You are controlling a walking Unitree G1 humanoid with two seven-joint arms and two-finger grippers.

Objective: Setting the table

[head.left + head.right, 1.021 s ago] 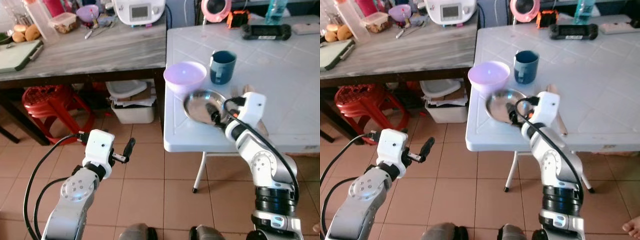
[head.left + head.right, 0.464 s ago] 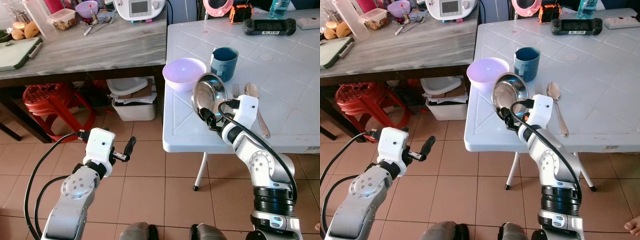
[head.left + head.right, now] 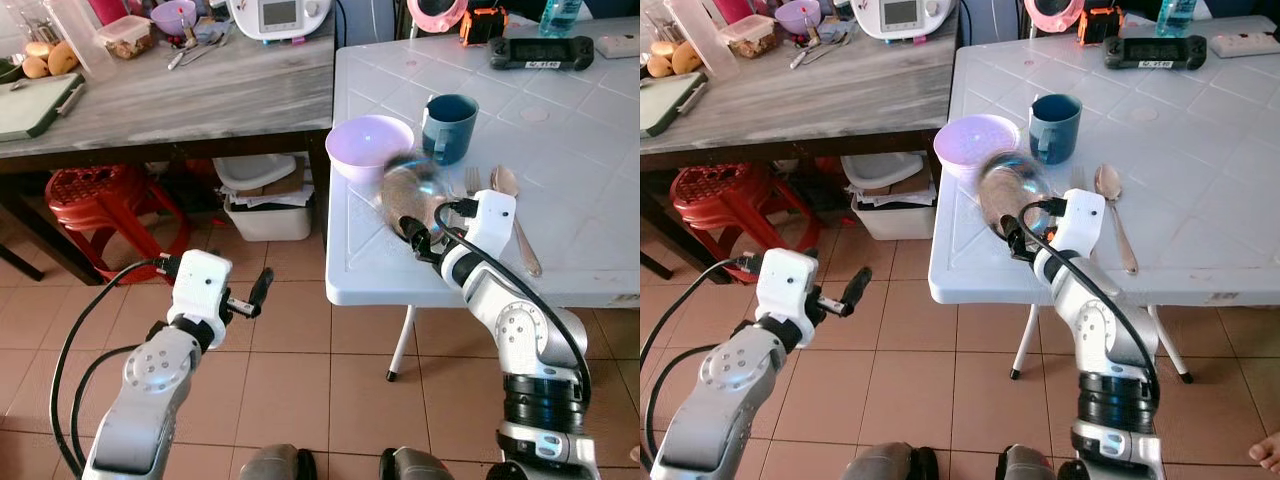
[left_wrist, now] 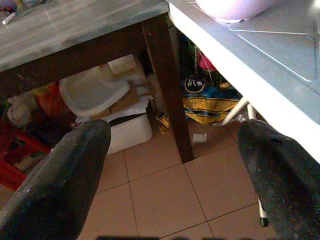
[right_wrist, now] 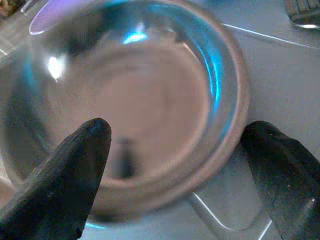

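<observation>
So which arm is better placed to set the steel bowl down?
The right. The right gripper is at the blurred steel bowl over the white table; the left gripper hangs open above the floor, beside the table.

A white plastic folding table [image 3: 590,250] carries a lilac plastic bowl [image 3: 369,146] at its left edge, with a dark blue mug [image 3: 447,127] just beside it. A metal fork [image 3: 472,181] and spoon [image 3: 512,203] lie side by side nearer the front edge. A black handheld console [image 3: 534,53] lies along the far edge.
</observation>
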